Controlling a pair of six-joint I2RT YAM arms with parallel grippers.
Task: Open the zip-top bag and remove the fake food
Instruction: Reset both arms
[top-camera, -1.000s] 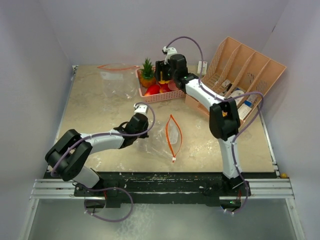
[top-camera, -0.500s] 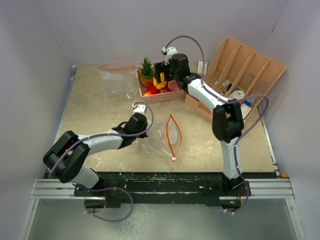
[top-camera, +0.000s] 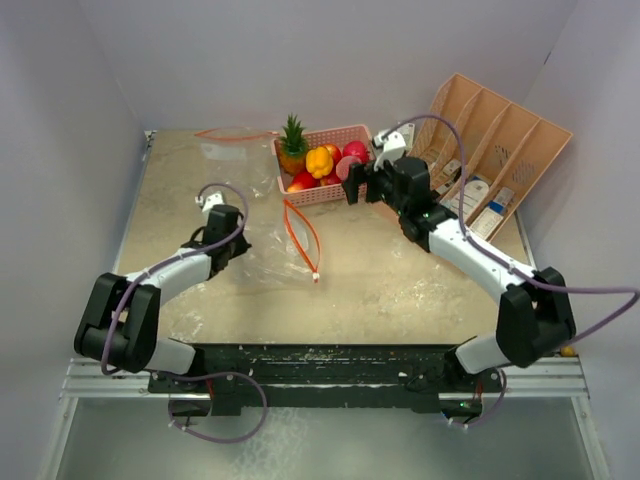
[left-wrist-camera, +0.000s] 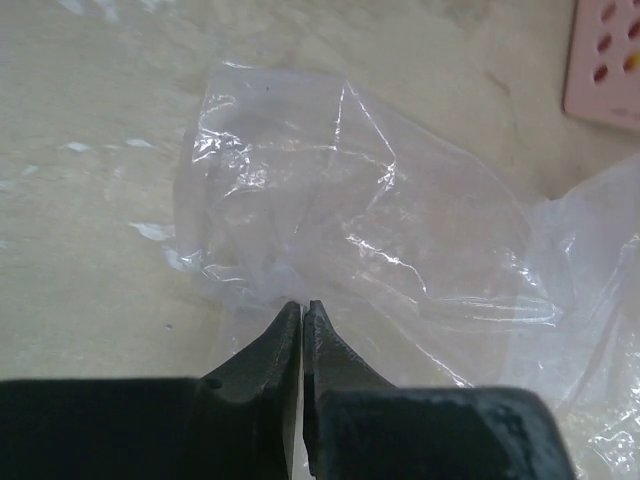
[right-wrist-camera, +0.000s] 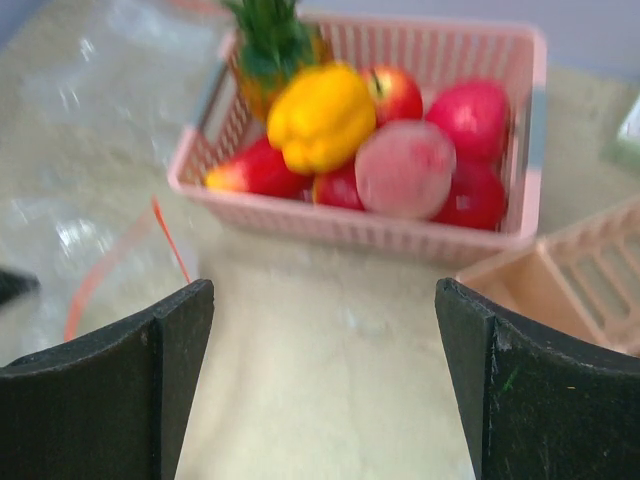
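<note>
The beige worktop (top-camera: 400, 290) carries everything. Largest on it is one peach divided rack (top-camera: 500, 130) at the far right, leaning back, with four slots; white bottles and cartons sit low in them, too small to count. Next come two clear zip-top bags. One bag (left-wrist-camera: 350, 220) lies crumpled left of centre, its orange zip strip (top-camera: 300, 235) standing apart in an open loop; the second bag (top-camera: 230, 155) lies flat at the far left corner. One pink basket (right-wrist-camera: 400, 232) stands at the far middle, between the second bag and the rack, and all the fake food sits inside it, right next to the open bag. There is one pineapple (right-wrist-camera: 272, 45) with a green crown at the left end, one yellow pepper (right-wrist-camera: 322, 115) on top beside it, and six red or pinkish round fruits (right-wrist-camera: 483, 112) packed around them. The left pincer (left-wrist-camera: 302, 312) lies low at the near-left edge of the crumpled bag, its two tips pressed together and pinching a fold of the film. The right pincer (right-wrist-camera: 322, 300) hangs just in front of the basket, its two fingers (right-wrist-camera: 150, 380) spread wide, with nothing between them.
</note>
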